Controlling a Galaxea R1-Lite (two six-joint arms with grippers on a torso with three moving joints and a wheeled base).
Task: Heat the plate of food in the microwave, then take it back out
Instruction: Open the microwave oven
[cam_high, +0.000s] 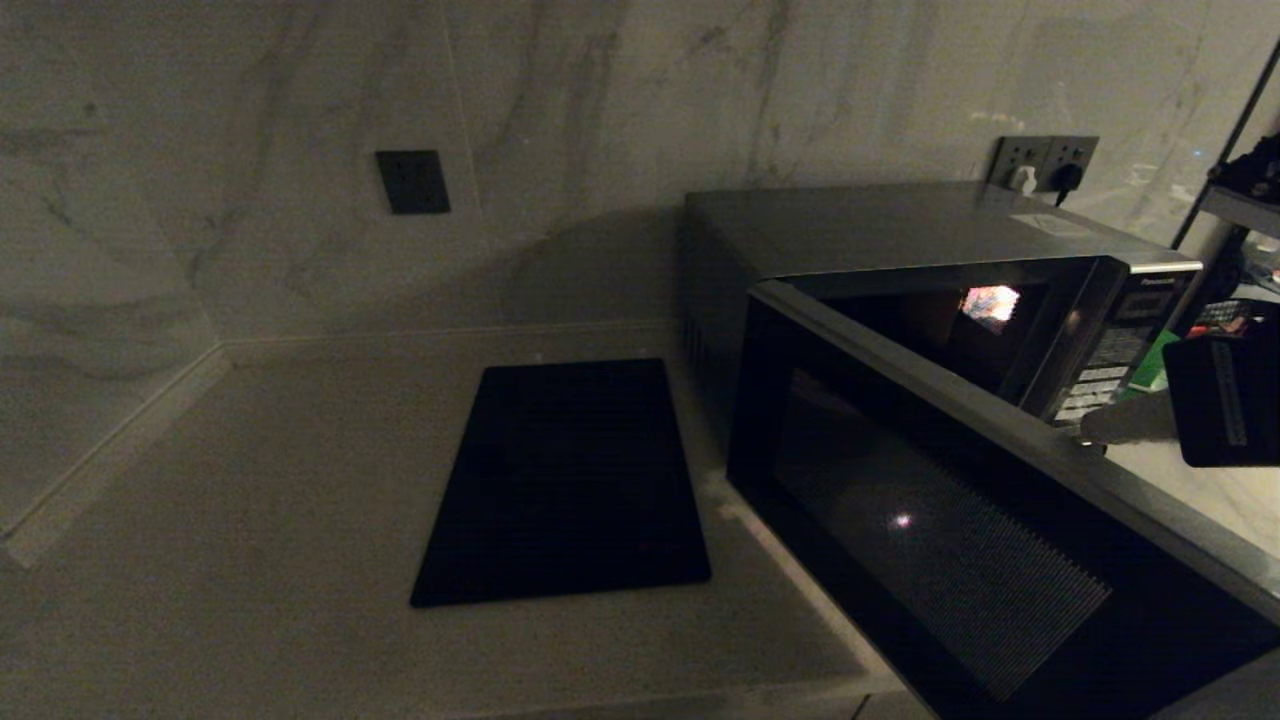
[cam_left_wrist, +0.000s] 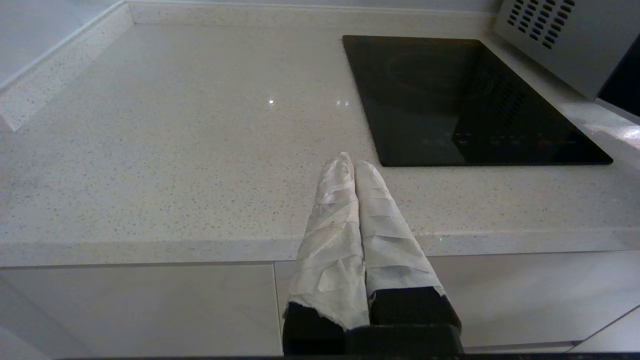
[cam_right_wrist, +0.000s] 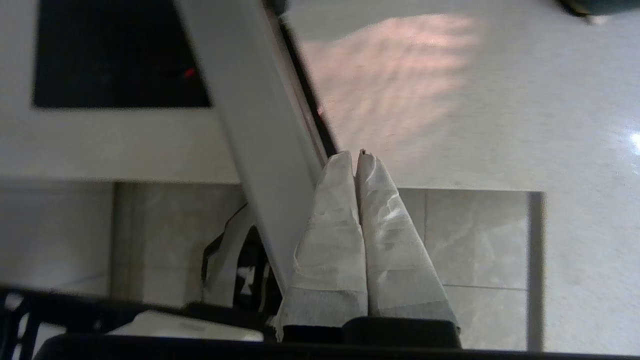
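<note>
- While the microwave (cam_high: 930, 300) door (cam_high: 960, 520) stands swung open, the right claw (cam_high: 1090, 428) – closed, holding nothing – sits against the door's edge; a glancing push could slip off.
- The plate of food is not visible – perhaps inside.
- Left claw (cam_left_wrist: 352, 167): closed, empty, parked over the desk (cam_left_wrist: 175, 150).
- Pale speckled desk, black panel (cam_high: 565, 480), dim marble walls.

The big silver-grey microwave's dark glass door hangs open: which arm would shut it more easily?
The right. Its end effector, shut, sits by the door's free edge at the microwave; the left end effector hovers away over the pale speckled counter.
</note>
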